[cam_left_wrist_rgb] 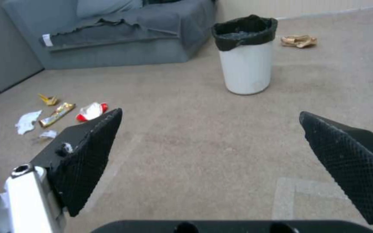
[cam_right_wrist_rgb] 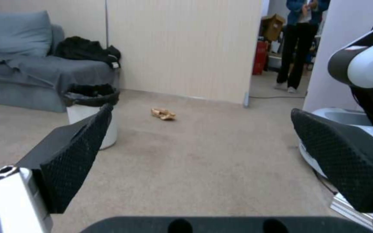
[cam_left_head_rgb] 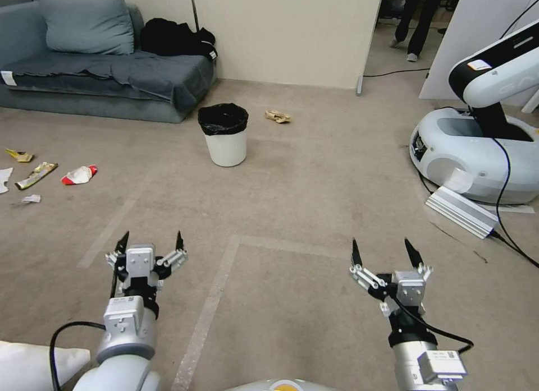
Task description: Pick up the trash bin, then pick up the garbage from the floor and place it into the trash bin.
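The white trash bin with a black bag over its rim stands upright on the carpet ahead, near the sofa; it also shows as the trash bin and the trash bin. Garbage lies scattered: a tan crumpled paper just right of the bin, a red-white wrapper, yellow wrappers and white scraps at far left. My left gripper and right gripper hover open and empty over the carpet, well short of the bin.
A grey sofa with dark clothes on it lines the back left. Another white robot's base, its cable and a ribbed metal block sit at right. A beige partition wall stands behind the bin.
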